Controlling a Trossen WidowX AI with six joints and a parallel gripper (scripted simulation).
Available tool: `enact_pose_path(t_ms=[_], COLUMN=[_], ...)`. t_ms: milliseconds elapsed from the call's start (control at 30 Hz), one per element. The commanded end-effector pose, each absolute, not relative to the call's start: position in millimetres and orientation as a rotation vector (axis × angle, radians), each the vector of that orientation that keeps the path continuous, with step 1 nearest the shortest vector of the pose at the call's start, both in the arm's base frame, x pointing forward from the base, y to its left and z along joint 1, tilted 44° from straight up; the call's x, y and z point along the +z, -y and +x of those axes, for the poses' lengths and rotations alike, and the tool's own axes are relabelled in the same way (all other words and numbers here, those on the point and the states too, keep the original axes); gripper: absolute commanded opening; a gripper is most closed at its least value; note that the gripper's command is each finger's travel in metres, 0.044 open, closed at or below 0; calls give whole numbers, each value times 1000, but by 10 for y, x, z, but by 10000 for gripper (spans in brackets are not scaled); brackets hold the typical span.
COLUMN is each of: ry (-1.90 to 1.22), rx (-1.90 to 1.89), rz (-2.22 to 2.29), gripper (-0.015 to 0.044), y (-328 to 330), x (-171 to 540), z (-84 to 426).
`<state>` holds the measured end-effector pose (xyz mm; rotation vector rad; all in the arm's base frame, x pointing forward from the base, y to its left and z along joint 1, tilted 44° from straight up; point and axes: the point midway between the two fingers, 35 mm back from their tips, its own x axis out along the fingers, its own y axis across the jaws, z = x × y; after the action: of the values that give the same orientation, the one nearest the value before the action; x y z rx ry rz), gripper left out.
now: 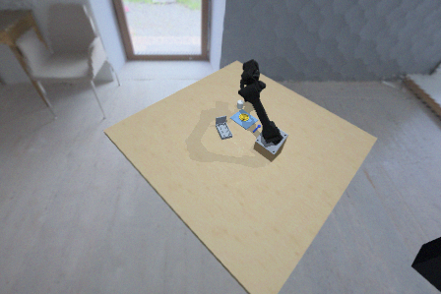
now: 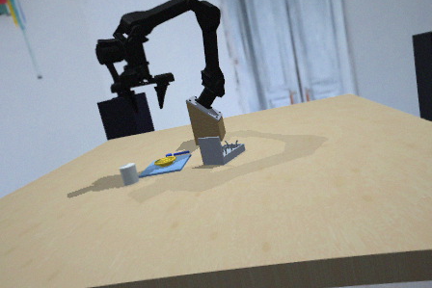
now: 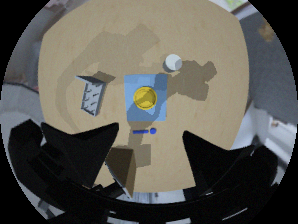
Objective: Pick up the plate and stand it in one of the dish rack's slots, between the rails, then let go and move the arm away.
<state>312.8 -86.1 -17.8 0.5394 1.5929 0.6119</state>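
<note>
The yellow plate (image 1: 244,117) (image 2: 165,161) (image 3: 145,98) lies flat on the blue mat (image 1: 236,119) (image 2: 176,169) (image 3: 132,81). The grey dish rack (image 1: 223,130) (image 2: 211,151) (image 3: 92,96) stands on the table beside the mat, with a tall panel at one end and short rails along its base; in the wrist view it is left of the plate. My gripper (image 2: 148,105) (image 3: 151,130) is open and empty, high above the table with its fingers pointing down. In the top view the arm hides its fingertips.
A white cup (image 1: 240,104) (image 2: 128,174) (image 3: 173,62) stands near one corner of the mat. A small blue utensil (image 1: 257,129) (image 2: 177,153) (image 3: 144,131) lies between the mat and the arm's base block (image 1: 270,150) (image 2: 207,124) (image 3: 123,169).
</note>
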Motion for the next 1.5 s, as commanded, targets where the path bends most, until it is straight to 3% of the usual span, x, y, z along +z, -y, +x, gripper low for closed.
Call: enact_pose_path(t_ms=[0,200,433,1467], ry=[-1541,-1538,-1535,-1536], rx=[700,703,708,710], rz=[478,473,477,476], gripper=[400,400,400,400], y=[773,699,-34,-307], x=[-76,-151,-859,-1179], z=[3141,3162,3182,3104])
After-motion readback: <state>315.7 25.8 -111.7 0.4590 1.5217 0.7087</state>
